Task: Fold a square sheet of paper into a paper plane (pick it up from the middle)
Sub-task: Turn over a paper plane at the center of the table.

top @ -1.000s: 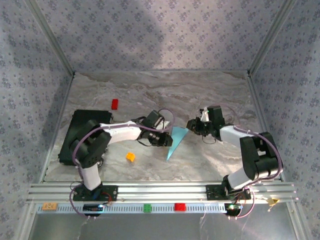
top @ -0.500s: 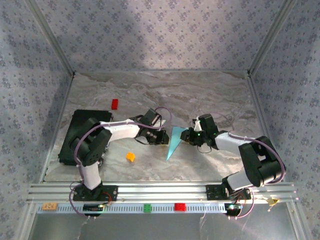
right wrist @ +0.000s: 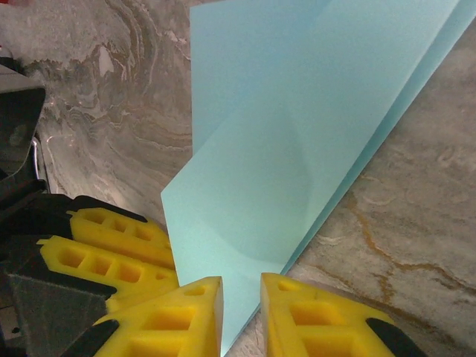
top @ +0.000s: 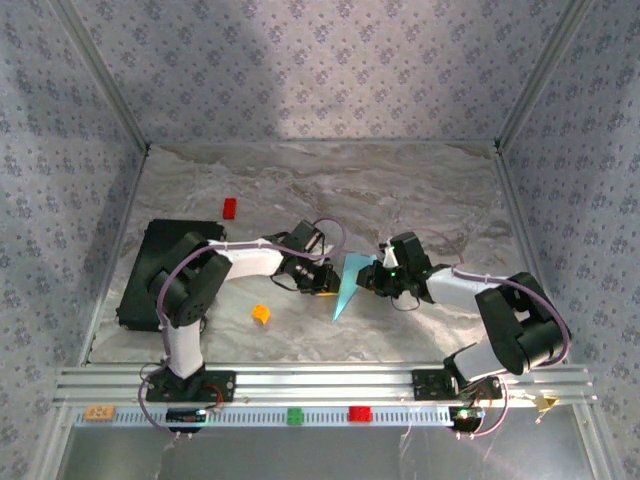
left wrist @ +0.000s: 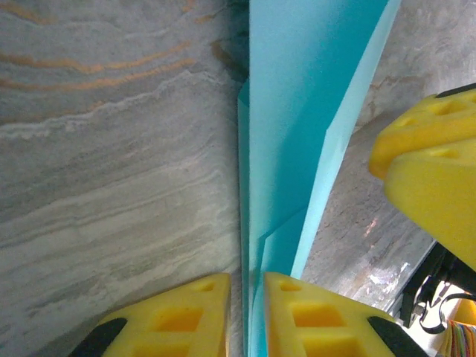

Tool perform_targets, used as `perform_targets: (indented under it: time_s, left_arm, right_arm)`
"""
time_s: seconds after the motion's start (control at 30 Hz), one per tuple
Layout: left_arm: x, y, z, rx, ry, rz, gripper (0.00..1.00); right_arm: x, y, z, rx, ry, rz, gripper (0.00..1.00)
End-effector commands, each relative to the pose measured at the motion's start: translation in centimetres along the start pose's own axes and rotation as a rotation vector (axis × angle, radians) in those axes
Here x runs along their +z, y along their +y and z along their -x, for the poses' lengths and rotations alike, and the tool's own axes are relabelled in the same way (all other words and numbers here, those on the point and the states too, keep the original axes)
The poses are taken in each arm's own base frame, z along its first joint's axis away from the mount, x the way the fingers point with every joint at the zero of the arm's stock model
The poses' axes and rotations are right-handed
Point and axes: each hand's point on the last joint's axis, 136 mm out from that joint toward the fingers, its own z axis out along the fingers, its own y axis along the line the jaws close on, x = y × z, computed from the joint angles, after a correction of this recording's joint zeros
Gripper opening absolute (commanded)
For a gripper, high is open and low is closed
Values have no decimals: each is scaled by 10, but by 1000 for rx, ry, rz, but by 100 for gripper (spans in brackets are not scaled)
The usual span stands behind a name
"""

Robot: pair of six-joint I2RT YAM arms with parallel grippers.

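The paper plane (top: 349, 287) sits mid-worktop (top: 400, 190) between the arms. It is a slim blue dart with its tip toward the near edge and its wide end farther off. The left gripper (top: 327, 279) reaches in from the left and the right gripper (top: 371, 281) from the right, and they face each other across the middle of the paper. In the left wrist view the left gripper is nearly closed, and the folded layers run up between its fingers (left wrist: 186, 312), but it does not pinch the paper yet. In the right wrist view the right gripper's fingers are likewise still apart over the paper. Holding from opposite sides would probably keep the thin layers from slipping while a crease is set or a wing is drawn out.
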Motion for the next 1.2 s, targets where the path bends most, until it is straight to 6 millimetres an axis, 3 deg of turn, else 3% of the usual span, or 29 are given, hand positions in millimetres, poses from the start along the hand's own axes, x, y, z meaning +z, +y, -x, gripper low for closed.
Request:
perform_targets:
  time_s: [0.0,0.67,1.17]
  left_arm:
    - [-1,-8,1,15,7,-30,19]
    - [8,-6,-6,13,50,-60,28]
    - [11,-15,-9,41,82,-118,27]
  right_arm:
    - [3,-11,-10,22,24,-35,21]
    - [14,-17,-24,26,90,-68,19]
    - [16,-15,-28,22,107,-44,13]
